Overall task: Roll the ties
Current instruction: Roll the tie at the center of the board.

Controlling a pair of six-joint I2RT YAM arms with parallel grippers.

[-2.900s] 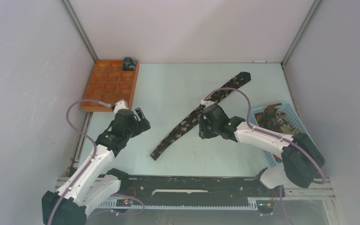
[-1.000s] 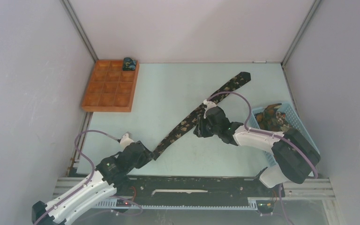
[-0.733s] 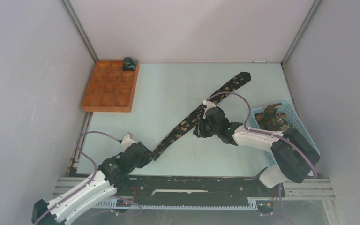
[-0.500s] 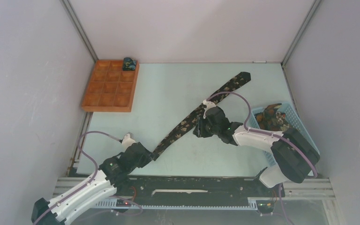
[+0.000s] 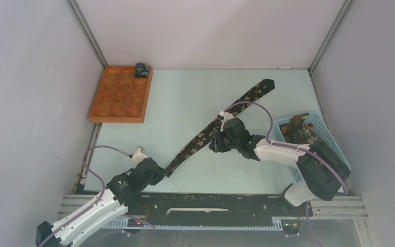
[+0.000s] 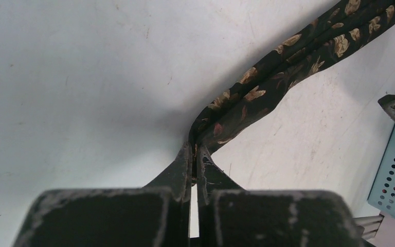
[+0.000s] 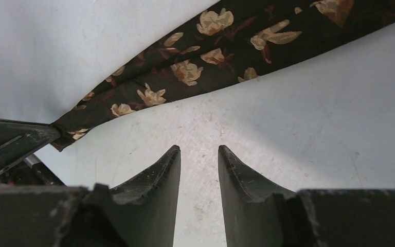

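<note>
1. Step in hand: securing the start of the roll. At the near left of the table [image 5: 185,92], the left gripper [image 6: 194,154] is clamped on the narrow end of the black leaf-patterned tie [image 6: 267,82]. Its jaws are closed, with only the fabric's thickness between them. The cloth bunches and lifts slightly at the fingertips.

2. Tie position: it lies flat on the table and runs diagonally from the left gripper at the near left to its wide end at the far right. No part of it is rolled yet.

3. The right gripper [image 7: 199,154] hangs beside the tie at about mid-length. Its jaws are partly open and hold nothing. Bare table shows between the fingers, and the tie passes just beyond the tips without touching them.

4. Next move, as a judgement: the pinched end probably has to be turned over onto itself to form the first coil. The right gripper would likely need to press or steady the strip so it stays straight while winding proceeds toward the wide end. The grip is on the very tip, so the fabric may slip.

5. At the right, the blue basket [image 5: 323,128] holds more ties [image 5: 298,128], all unrolled.

6. At the far left, the orange tray [image 5: 114,119] holds 1 rolled bundle [image 5: 142,69] in its far right corner compartment.
</note>
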